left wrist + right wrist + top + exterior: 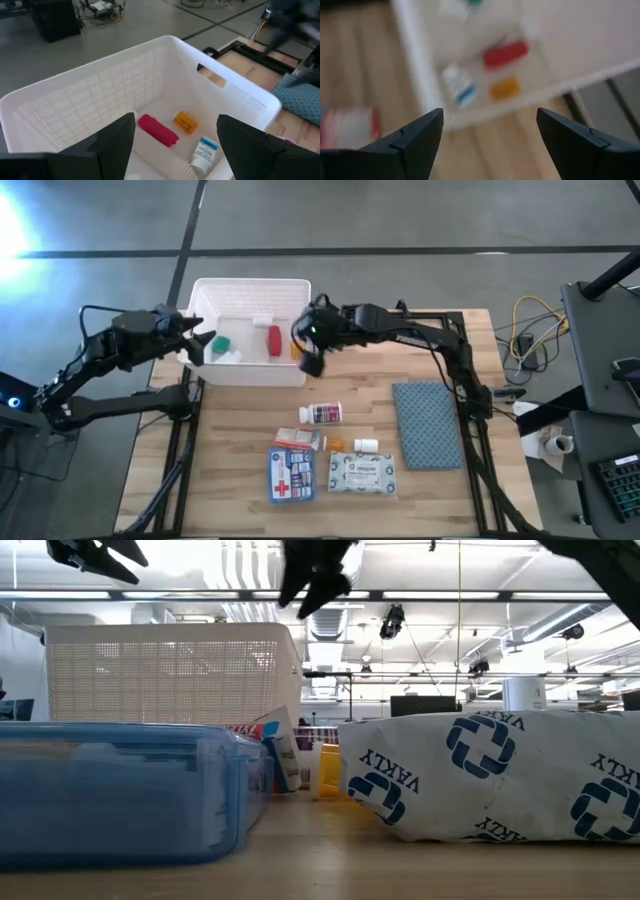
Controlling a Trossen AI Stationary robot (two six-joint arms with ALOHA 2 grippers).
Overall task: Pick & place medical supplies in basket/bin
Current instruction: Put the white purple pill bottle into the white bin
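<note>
I see the white bin (250, 330), its walls a fine slotted grid with dark handle cutouts. Inside it lie a red tube (274, 340), an orange piece (185, 121), a green piece (220, 340) and a white item with a blue band (204, 150). On the pale wood-grain table (230, 440) in front of the bin I see a white bottle with a dark red label (322, 414), a blue pouch (291, 477) carrying a red cross on white, and a white wipes pack (362, 474) with greenish print. To the right of the bin lies a blue-grey pad (428, 423) with a fine dotted weave. Both arms are dark.
</note>
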